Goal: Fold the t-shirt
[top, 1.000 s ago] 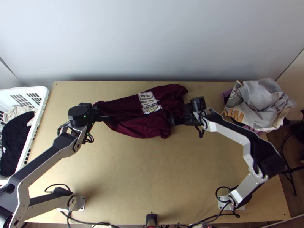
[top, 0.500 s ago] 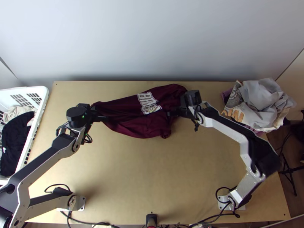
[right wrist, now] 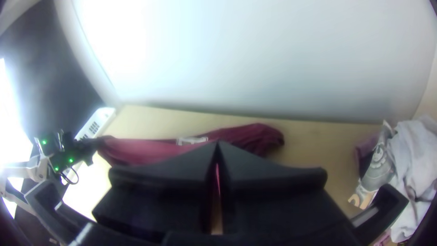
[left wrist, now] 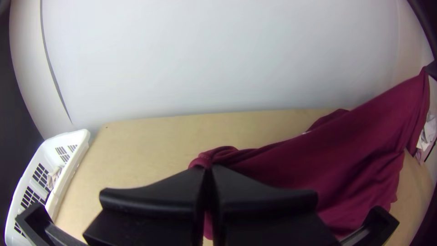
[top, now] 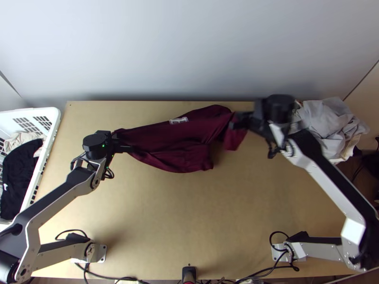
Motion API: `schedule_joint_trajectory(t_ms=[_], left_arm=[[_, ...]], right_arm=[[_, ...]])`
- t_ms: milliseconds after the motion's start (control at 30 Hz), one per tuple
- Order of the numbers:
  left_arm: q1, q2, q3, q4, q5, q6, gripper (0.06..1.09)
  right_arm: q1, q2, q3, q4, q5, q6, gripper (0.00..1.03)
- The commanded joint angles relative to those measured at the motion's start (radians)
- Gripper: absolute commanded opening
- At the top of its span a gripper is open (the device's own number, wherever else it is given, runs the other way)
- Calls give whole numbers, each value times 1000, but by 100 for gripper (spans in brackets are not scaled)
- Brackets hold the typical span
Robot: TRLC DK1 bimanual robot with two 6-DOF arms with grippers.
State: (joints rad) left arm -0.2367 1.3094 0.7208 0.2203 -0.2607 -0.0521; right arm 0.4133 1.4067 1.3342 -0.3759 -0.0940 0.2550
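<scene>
The maroon cotton-looking t-shirt (top: 173,146) with pale lettering lies bunched lengthwise across the far part of the light wooden table (top: 166,213), one end lifted. It should handle as light, soft and limp, sagging wherever it is unsupported, hardly fragile. The left gripper (left wrist: 208,173) has its jaws closed on a gathered end; the right gripper (top: 234,124) pinches the raised end. Wider-spaced holds at the corners, gripped past the hem, would probably open it flatter than these gathered ends.

A white plastic basket with slotted walls (top: 56,121) stands by the table's left side, containing black cloth (top: 19,175) and crumpled cream cloth (top: 22,138)
</scene>
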Motion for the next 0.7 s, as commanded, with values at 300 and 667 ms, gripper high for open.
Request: schedule_joint_trajectory(t_ms=[300,667], left_arm=[[20,-7,-27,25,5,14,9],[19,-99,-72,16,15,95,9]], right_arm=[[-25,146,281,19,0,-33,3],[64,149,-276,258,-16,-51,27]])
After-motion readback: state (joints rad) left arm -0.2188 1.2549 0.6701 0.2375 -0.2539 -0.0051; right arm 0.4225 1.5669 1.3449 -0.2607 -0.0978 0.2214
